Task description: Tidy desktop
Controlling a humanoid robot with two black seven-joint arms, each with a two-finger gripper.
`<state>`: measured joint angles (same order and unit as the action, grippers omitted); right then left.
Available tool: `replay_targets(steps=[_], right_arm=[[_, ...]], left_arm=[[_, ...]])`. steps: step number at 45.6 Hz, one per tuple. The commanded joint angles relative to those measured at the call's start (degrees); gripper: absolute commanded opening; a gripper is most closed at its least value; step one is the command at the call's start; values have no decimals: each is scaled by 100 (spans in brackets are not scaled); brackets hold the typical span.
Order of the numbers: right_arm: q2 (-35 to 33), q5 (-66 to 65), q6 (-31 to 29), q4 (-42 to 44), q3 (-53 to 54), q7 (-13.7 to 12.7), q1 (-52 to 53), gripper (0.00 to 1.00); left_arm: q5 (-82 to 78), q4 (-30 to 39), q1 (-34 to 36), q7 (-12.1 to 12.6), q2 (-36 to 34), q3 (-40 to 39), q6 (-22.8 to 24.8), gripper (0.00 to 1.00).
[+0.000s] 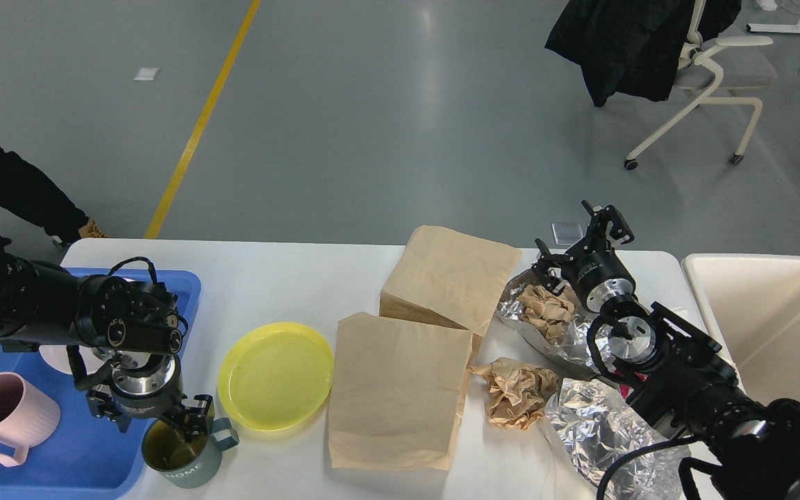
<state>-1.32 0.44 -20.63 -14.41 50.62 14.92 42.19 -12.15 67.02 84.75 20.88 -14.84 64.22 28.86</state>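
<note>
The left tool (157, 423) points down over the green mug (181, 460) at the front left of the table (289, 278). One of its fingers (192, 425) is at the mug's rim, but I cannot tell if the tool is gripping the mug. The mug sits just beside the blue tray (80, 458). A pink mug (4, 420) stands in the tray.

The right tool (580, 239) is up above the far right part of the table. Its fingers are spread apart and hold nothing. Just below it lies a sheet of silver foil (518, 305) with a ball of brown paper (546, 305) on it.

The big white table fills the lower half of the view. A yellow plate (276, 375) lies near the green mug. Two flat brown paper bags (400, 396) lie in the middle, one partly on the other. Another crumpled brown paper (517, 394) lies beside the near bag. More foil (594, 430) lies at the front right. A cream bin (775, 319) stands past the right end of the table.
</note>
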Motion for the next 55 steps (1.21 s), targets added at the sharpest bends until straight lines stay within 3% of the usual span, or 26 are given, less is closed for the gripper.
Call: replay_targets(steps=[1, 16, 18, 22, 31, 32, 55], right_arm=[[0, 0, -3, 0, 0, 3, 0, 100], [0, 0, -3, 0, 0, 3, 0, 100], [0, 0, -3, 0, 0, -6, 0, 100], [0, 0, -3, 0, 0, -6, 0, 100], [0, 0, -3, 0, 0, -6, 0, 100], [0, 0, -3, 0, 0, -6, 0, 100], [0, 0, -3, 0, 0, -6, 0, 100]], left_arm=[[11, 4, -20, -49, -54, -33, -65, 89], [20, 4, -20, -40, -72, -50, -73, 87], [11, 13, -20, -14, -72, -50, -21, 79], [11, 13, -11, 30, -63, -50, 155, 53], [29, 13, -11, 127, -63, -50, 480, 11], [29, 13, -20, 153, -63, -50, 498, 2], [38, 4, -20, 180, -63, -59, 261, 0]])
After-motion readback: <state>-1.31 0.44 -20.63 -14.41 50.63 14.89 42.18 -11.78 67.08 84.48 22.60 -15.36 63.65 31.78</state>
